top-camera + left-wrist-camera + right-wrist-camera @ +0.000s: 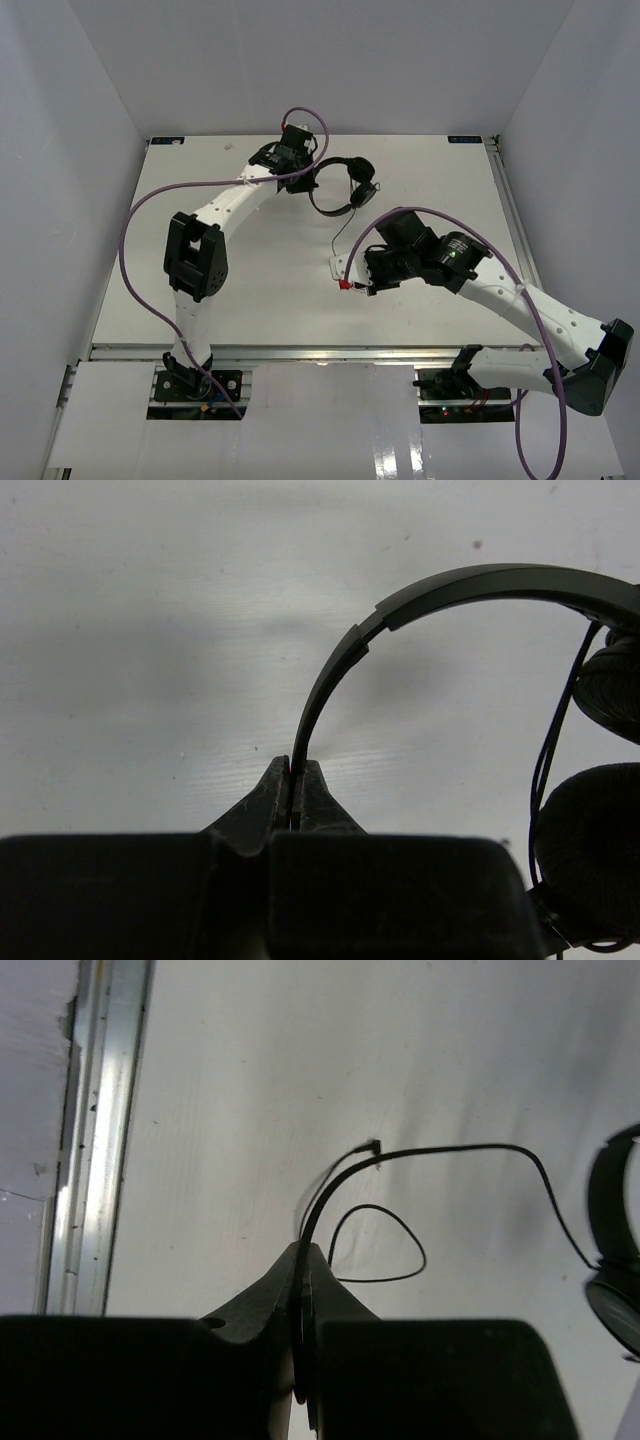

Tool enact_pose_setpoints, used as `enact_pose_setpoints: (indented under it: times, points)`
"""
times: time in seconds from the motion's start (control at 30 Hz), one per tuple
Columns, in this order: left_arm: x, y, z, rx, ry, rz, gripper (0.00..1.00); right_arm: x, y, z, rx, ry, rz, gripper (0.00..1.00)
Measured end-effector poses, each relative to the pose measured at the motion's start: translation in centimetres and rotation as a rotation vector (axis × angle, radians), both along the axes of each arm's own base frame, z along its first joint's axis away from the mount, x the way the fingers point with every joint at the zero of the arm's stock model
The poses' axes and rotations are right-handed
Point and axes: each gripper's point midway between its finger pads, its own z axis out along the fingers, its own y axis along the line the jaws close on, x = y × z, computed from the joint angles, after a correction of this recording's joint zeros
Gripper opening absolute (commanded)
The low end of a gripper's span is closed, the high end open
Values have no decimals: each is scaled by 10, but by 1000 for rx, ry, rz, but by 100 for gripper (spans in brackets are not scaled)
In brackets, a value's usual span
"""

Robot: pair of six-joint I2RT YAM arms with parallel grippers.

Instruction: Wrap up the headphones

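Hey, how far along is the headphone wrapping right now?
Done: left gripper shut on the headband of the headphones, right gripper shut on the cord. In hand: gathering the slack cord. Left: all the winding; the cord hangs in a loose loop from the right gripper, no turns visible.

We see a white table [280, 300] enclosed on three sides by plain pale grey walls [60, 150]; an aluminium rail [320, 352] borders its near edge, and the light is even and diffuse.
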Motion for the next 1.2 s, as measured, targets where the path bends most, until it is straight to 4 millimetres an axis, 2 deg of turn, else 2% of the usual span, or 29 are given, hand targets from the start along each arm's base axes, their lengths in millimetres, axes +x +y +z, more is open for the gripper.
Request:
enact_pose_setpoints:
  times: [0.17, 0.27, 0.37, 0.43, 0.6, 0.73, 0.87, 1.0, 1.2]
  points:
    - [-27, 16, -56, 146, 77, -56, 0, 40, -4, 39, 47, -145, -117, 8]
    - [-49, 27, -87, 225, 135, -96, 0, 60, -10, 52, 62, -209, -186, 8]
    - [-71, 37, -104, 291, 172, -137, 0, 81, -18, 62, 70, -275, -267, 8]
    - [-80, 39, -104, 315, 168, -165, 0, 95, -25, 70, 80, -318, -321, 8]
    - [-96, 38, -87, 330, 111, -218, 0, 135, -48, 86, 117, -425, -474, 8]
    - [-109, 38, -68, 316, 63, -260, 0, 160, -73, 86, 140, -446, -593, 8]
    - [-117, 34, -45, 264, 6, -297, 0, 179, -86, 84, 175, -430, -670, 8]
    - [-128, 25, -14, 187, -68, -352, 0, 197, -90, 68, 219, -348, -708, 8]
    - [-155, 9, 35, 50, -175, -458, 0, 216, -98, 28, 255, -161, -772, 8]
